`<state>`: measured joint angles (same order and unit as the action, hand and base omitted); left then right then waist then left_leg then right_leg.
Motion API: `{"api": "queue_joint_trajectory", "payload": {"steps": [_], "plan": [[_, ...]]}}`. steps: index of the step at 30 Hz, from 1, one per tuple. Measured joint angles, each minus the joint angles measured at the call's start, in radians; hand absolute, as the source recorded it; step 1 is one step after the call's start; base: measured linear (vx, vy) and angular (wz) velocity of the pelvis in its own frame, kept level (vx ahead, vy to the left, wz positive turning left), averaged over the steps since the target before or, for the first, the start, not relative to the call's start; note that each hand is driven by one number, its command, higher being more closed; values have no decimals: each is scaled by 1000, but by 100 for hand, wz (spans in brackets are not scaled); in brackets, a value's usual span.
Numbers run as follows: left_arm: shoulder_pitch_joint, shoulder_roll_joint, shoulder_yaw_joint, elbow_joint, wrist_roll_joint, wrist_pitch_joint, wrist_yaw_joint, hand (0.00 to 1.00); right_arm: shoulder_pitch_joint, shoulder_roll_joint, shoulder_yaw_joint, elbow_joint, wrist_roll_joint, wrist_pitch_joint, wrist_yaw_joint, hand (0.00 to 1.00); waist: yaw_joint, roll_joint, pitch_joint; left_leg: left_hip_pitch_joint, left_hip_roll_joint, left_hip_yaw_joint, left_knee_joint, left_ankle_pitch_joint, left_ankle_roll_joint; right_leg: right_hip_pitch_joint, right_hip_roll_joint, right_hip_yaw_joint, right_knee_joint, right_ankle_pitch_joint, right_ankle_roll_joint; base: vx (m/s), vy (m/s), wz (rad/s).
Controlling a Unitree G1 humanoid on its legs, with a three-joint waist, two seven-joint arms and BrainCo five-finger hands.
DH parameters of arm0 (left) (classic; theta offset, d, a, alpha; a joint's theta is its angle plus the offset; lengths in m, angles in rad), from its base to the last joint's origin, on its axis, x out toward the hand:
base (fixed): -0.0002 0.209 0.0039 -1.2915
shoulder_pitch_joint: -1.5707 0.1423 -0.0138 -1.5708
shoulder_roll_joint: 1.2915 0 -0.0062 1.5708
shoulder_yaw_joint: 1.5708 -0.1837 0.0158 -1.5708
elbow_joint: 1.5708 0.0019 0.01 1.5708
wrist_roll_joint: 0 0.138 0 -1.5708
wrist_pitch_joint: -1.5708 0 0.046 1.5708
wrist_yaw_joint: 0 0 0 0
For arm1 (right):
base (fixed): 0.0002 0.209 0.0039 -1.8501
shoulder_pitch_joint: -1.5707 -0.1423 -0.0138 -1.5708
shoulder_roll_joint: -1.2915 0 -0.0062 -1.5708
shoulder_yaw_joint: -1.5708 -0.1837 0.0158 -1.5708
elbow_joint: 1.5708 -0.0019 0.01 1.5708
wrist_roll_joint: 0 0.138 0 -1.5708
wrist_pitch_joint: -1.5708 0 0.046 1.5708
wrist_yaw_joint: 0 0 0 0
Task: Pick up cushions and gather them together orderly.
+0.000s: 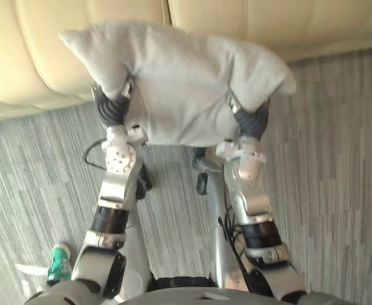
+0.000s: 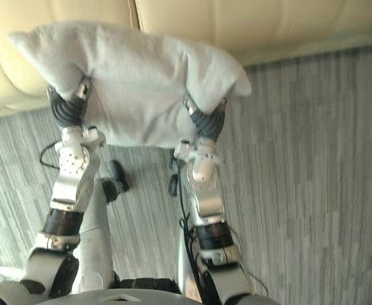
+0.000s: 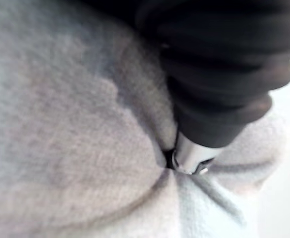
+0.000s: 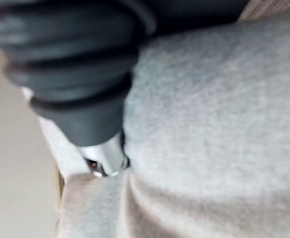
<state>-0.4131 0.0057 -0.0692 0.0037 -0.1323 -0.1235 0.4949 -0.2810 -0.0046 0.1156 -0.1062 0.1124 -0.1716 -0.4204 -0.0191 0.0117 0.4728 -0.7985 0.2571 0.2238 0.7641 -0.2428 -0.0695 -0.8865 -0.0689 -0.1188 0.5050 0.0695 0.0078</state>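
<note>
Before the sofa (image 1: 249, 19), the grey cushion (image 1: 179, 82) hangs between left hand (image 1: 112, 108) and right hand (image 1: 252, 121), both gripping it.

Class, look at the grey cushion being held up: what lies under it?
Under the grey cushion, the left hand and right hand come up into it from below, above the striped carpet. The cushion covers the front of each hand, but their grip can be seen.

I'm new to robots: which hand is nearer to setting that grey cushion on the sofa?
Probably left: the left hand carries the cushion end that overlaps the sofa; the right hand hangs over carpet.
</note>
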Motion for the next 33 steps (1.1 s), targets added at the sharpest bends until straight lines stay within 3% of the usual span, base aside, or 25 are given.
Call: {"api": "queue_joint_trajectory", "payload": {"steps": [7, 14, 17, 23, 28, 33], "plan": [[352, -22, -41, -59, 0, -9, -121, 100, 303, -8, 24, -50, 3, -4, 133, 100, 20, 5, -104, 331, -19, 22, -108, -30, -9, 312, 6, -5, -73, -51, 14, 138, 18, 1], [605, -25, -48, -156, -31, -17, -225, 100, 531, -26, 71, -201, -27, 5, 203, 100, 35, 29, -273, 576, -44, 79, -280, -17, -16, 551, 12, 0, -262, -7, 26, 141, 54, -9], [636, -26, -50, -162, -40, -17, -242, 100, 548, -24, 69, -203, -41, 5, 210, 100, 36, 30, -327, 621, -53, 88, -325, -8, -19, 592, 15, 4, -309, 4, 34, 128, 36, -7], [665, -27, -51, -165, -39, -17, -262, 100, 589, -21, 67, -240, -42, 6, 238, 100, 47, 28, -365, 704, -78, 116, -394, 6, -15, 682, 19, 38, -419, 56, 47, 69, 41, -12], [682, -27, -53, -165, -39, -17, -263, 100, 590, -9, 66, -239, -42, 6, 241, 100, 56, 8, -390, 714, -100, 123, -396, 0, -3, 709, 10, 76, -487, 98, 55, -32, 39, -13], [714, -22, -53, -187, -39, -17, -264, 100, 591, -6, 69, -237, -42, 6, 250, 100, 75, -4, -387, 673, -105, 105, -303, -82, 17, 665, 12, 108, -439, 65, 74, -121, 57, -25]]}}
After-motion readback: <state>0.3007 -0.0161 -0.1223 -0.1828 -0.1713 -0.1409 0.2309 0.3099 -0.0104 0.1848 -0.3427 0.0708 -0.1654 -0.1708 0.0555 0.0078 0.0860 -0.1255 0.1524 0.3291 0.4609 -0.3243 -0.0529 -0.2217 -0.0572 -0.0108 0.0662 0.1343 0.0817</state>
